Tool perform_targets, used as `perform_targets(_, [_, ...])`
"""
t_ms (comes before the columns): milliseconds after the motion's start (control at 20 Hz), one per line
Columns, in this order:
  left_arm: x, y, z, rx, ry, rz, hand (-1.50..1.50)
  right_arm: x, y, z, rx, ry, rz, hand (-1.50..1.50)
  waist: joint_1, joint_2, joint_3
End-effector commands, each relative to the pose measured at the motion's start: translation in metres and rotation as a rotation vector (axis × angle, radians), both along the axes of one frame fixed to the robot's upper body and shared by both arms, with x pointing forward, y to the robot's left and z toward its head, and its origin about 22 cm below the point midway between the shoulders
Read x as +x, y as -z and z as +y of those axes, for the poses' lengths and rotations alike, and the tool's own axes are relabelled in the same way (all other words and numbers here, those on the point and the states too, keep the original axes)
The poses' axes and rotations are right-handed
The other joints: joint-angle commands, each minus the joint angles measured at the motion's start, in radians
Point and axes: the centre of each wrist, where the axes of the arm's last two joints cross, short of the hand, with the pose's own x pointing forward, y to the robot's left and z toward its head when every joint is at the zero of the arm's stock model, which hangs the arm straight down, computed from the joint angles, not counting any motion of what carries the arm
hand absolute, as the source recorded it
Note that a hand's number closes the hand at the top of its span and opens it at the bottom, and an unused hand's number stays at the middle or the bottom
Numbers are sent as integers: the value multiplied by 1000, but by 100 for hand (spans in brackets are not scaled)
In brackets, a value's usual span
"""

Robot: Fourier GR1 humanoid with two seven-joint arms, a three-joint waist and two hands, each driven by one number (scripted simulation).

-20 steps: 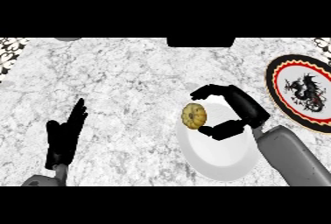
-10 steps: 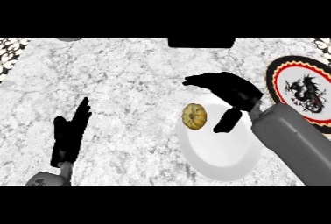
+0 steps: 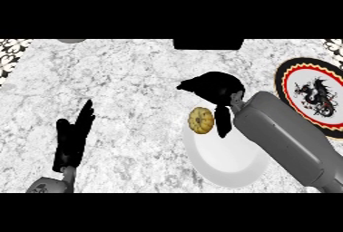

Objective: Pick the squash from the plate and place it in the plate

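A small round tan squash (image 3: pixel 201 121) sits at the upper left rim of the plain white plate (image 3: pixel 231 165). My right hand (image 3: pixel 216 88) hovers just above and to the right of it, fingers bent over the squash and thumb hanging down beside it, with a gap between hand and squash. At the right edge lies a second plate (image 3: pixel 313 95), white with a red and black rim and a dragon drawing. My left hand (image 3: pixel 72 138) rests open at the lower left, fingers pointing up.
The marbled counter (image 3: pixel 134 86) runs across the whole view. A dark block (image 3: pixel 208 43) stands at the far edge, and a grey rounded object (image 3: pixel 70 40) peeks in at the top left. A patterned strip (image 3: pixel 13 50) borders the left.
My right hand let go its surround of the squash and rose up and to the left, its forearm swinging across the white plate. The squash stayed on the plate's rim. The left hand barely shifted.
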Motion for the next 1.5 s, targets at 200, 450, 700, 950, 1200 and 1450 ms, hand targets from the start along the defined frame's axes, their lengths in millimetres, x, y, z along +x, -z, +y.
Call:
perform_targets(200, [0,1,18,-21,-11,-1,0,1,15,27,-186,16,82,-150,-6,1,1])
perform_targets(450, [-6,0,7,-10,-21,-4,0,9,16,30,-188,27,99,-150,-8,0,1])
perform_targets(700, [-3,-3,8,3,-22,-5,0,6,29,15,-204,13,97,-150,-10,0,1])
perform_targets(950, [4,-7,3,-7,1,3,0,15,49,23,-210,24,130,-150,-5,3,1])
perform_targets(1200, [12,5,4,-4,-8,2,0,7,51,19,-207,35,137,-150,-12,1,1])
perform_targets(1450, [2,2,-16,-9,-18,-7,0,13,62,24,-241,30,142,-150,-10,1,1])
